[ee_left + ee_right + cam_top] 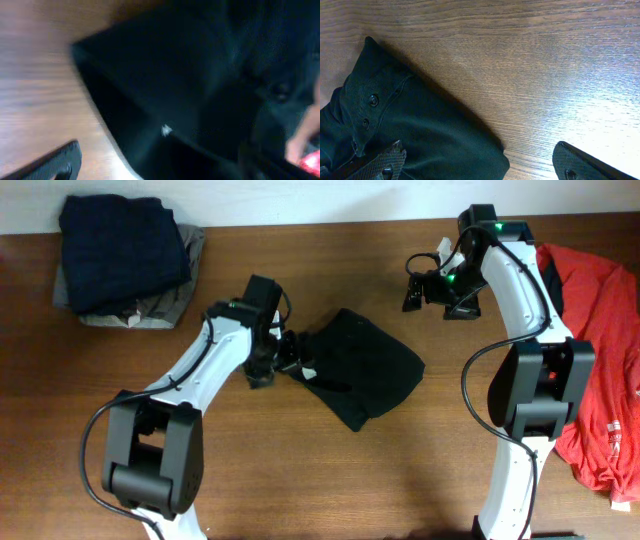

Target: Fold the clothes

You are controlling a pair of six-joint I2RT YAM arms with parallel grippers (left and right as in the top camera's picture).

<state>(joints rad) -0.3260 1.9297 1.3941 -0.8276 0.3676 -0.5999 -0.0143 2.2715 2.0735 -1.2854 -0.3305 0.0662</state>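
The clothes are several garments. A black garment lies folded in a rough diamond at the table's middle. My left gripper is at its left edge, jaws wide; in the blurred left wrist view the black garment fills most of the picture, one finger shows over bare wood, and the other finger is lost in the dark. My right gripper hovers open up and to the right of the garment. Its fingers stand far apart above bare wood, holding nothing.
A stack of folded navy and grey garments sits at the back left. A red garment lies spread along the right edge, partly under the right arm's base. The wooden table shows bare in front.
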